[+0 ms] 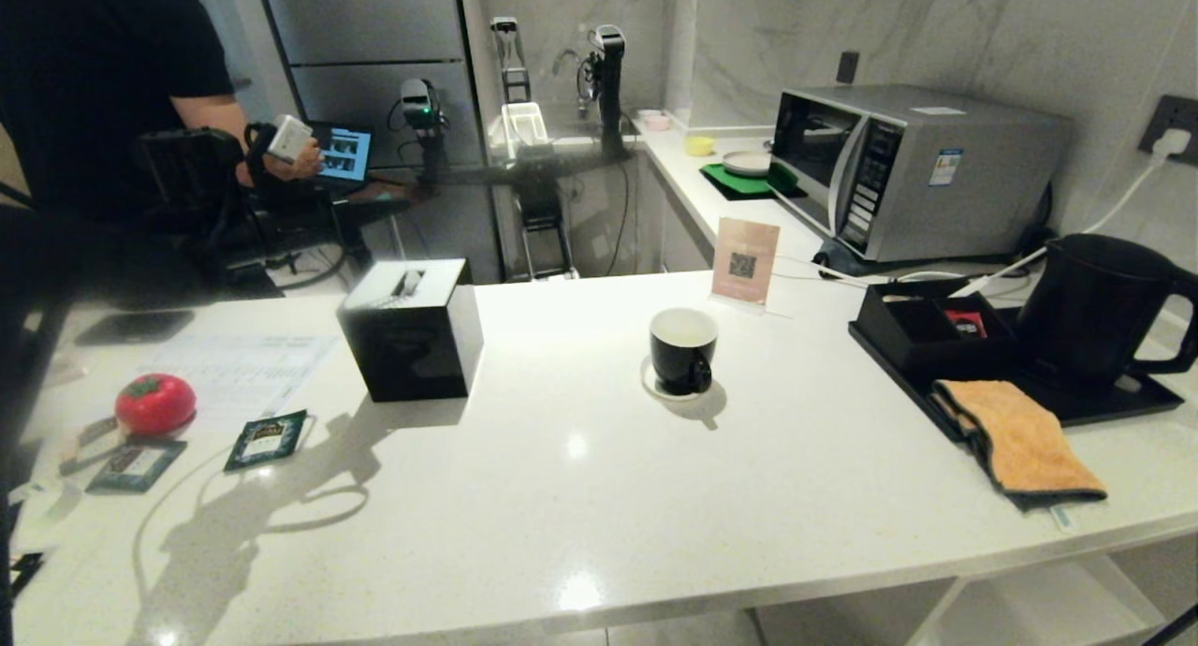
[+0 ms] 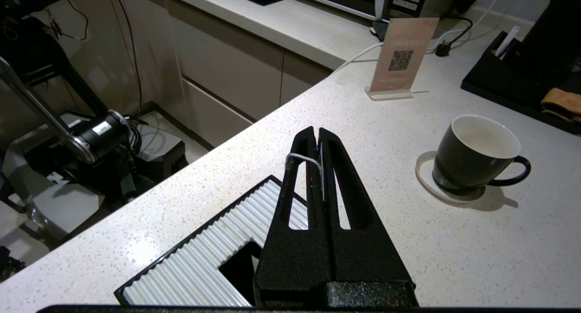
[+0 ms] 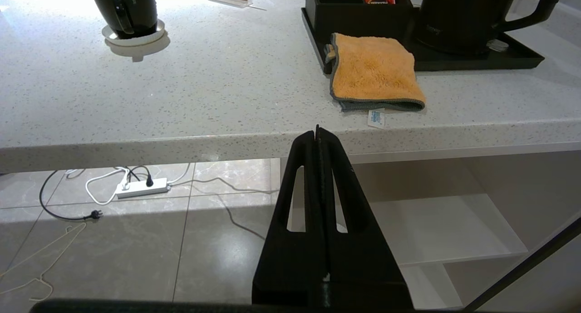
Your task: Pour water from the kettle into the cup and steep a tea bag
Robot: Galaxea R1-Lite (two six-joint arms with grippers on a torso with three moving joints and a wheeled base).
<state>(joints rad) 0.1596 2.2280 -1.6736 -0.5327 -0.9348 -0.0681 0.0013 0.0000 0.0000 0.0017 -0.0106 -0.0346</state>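
Note:
The cup (image 1: 683,351), a small black mug with a white inside, stands on its white saucer (image 2: 426,181) mid-counter. At the far right the tall black kettle (image 1: 1095,309) sits on a black tray (image 1: 1104,398). My left gripper (image 2: 317,134) hovers over the tissue box, left of the cup (image 2: 474,154). It is shut on a tea bag's thin white tag, and the white string (image 2: 302,158) loops over one finger. The bag itself is hidden under the fingers. My right gripper (image 3: 317,131) is shut and empty, parked out past the counter's front edge. Only the left gripper shows in the head view.
A black cube tissue box (image 1: 412,332) stands left of the cup, and a QR sign (image 1: 744,262) behind it. An orange cloth (image 1: 1020,440) hangs over the tray's front. Tea packets (image 1: 267,438) and a red ball (image 1: 155,403) lie far left. A microwave (image 1: 908,168) and a person (image 1: 103,75) are behind.

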